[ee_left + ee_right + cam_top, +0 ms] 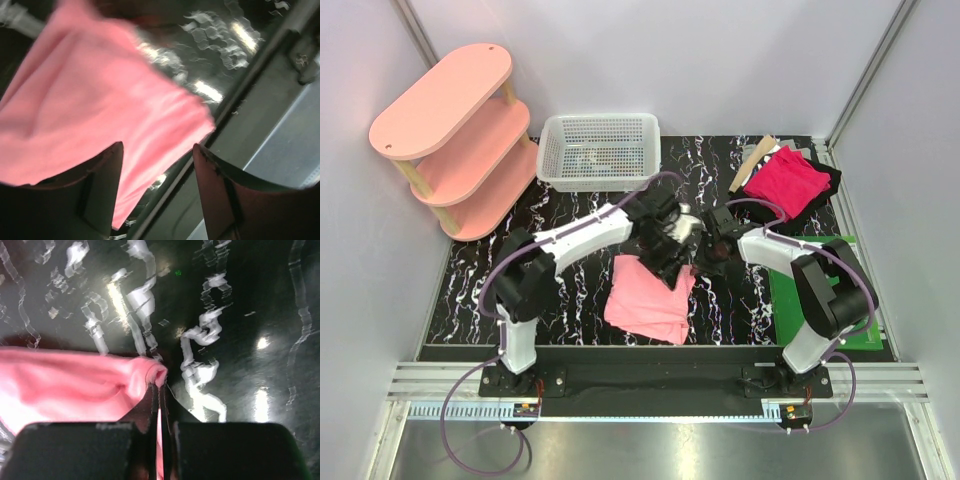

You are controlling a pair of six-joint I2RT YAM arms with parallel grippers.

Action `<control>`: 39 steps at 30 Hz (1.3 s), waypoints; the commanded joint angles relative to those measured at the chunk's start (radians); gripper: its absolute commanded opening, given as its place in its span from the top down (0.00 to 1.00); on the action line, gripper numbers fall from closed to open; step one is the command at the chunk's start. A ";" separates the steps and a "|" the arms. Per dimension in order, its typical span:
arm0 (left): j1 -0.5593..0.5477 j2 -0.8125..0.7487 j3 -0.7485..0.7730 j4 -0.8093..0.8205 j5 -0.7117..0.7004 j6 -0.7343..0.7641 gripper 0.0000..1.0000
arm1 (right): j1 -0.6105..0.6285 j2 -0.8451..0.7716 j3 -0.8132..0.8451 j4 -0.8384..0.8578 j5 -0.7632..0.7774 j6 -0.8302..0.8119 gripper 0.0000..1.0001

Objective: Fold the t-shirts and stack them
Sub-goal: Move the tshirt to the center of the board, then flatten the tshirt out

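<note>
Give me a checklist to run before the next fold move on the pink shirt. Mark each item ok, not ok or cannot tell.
1. Right gripper shut on the edge of the pink t-shirt: ok.
2. Left gripper gripping cloth too: not ok; its jaws stand apart above the shirt, nothing between them.
3. Magenta t-shirt out of the way at the far right: ok.
4. White mesh basket apart from both arms: ok.
5. Shirt's layers lined up under the arms: cannot tell; the grippers hide that part.
</note>
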 commanded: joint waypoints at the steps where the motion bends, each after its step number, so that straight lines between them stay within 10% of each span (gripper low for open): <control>1: 0.180 -0.020 -0.117 0.087 -0.111 -0.141 0.37 | 0.084 -0.076 0.050 0.004 0.020 -0.030 1.00; 26: -0.103 -0.124 -0.305 0.227 -0.205 -0.184 0.10 | 0.080 -0.048 0.085 -0.005 0.035 -0.019 1.00; 36: -0.169 -0.096 -0.313 0.222 -0.170 -0.159 0.34 | 0.077 -0.045 0.090 -0.008 0.037 -0.017 1.00; 38: -0.172 -0.091 -0.305 0.218 -0.165 -0.152 0.59 | 0.075 -0.047 0.094 -0.008 0.038 -0.016 1.00; 39: -0.175 -0.081 -0.302 0.213 -0.165 -0.147 0.89 | 0.075 -0.045 0.097 -0.009 0.040 -0.017 1.00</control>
